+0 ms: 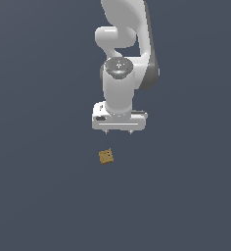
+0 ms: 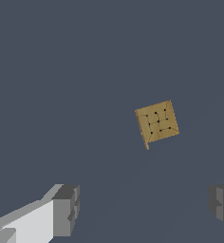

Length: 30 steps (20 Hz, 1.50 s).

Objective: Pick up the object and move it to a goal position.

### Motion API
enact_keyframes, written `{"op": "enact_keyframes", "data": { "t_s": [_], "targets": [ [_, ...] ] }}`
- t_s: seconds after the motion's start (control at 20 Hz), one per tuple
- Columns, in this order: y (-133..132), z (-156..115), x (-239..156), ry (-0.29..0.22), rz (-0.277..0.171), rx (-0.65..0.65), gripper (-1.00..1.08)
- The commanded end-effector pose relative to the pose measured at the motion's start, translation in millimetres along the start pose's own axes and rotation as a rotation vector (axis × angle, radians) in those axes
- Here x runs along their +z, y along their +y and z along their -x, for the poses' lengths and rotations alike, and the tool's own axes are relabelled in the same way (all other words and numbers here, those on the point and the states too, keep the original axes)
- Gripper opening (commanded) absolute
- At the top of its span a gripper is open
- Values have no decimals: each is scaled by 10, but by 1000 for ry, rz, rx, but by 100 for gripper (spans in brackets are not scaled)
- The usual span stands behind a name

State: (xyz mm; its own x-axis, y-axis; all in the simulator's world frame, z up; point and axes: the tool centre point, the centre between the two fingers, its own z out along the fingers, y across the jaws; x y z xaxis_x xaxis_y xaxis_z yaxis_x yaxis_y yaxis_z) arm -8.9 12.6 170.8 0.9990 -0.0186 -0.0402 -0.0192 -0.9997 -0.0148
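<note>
The worktop [image 1: 39, 196] is a plain dark grey-blue surface filling both views, with no edge and no goal marker to be seen anywhere on it. Above it stands the white arm [image 1: 122, 54], its upper links cut off at the frame edge, wrist pointing straight down. The gripper [image 1: 118, 131] hangs at the arm's lower end, fingers apart and holding nothing; in the exterior view only two short finger stubs show under the white body, while the wrist view shows the two grey fingertips [image 2: 66, 209] well apart with bare worktop between them. The object [image 1: 106, 156], a small tan-brown block with dark dots on its upper face, lies on the worktop near the gripper, apart from it and slightly toward the exterior view's left; it sits turned at an angle to the fingers and is narrower than the gap between them. In my judgement the task is at its approach stage: no contact made, grasp, lift and carry all outstanding. The height of the gripper above the worktop cannot be judged, since no shadows are rendered. The second fingertip is cropped in the wrist view.
</note>
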Motion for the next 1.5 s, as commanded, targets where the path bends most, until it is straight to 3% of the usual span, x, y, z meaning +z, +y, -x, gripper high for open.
{"op": "enact_keyframes", "data": {
  "t_s": [0.0, 0.45, 0.85, 1.45],
  "targets": [
    [0, 0, 0, 0, 0, 0, 100],
    [-172, 0, -71, 8, -21, -48, 100],
    [-173, -2, -69, 9, -21, -50, 100],
    [137, -196, 370, 22, -4, -143, 100]
  ]
}}
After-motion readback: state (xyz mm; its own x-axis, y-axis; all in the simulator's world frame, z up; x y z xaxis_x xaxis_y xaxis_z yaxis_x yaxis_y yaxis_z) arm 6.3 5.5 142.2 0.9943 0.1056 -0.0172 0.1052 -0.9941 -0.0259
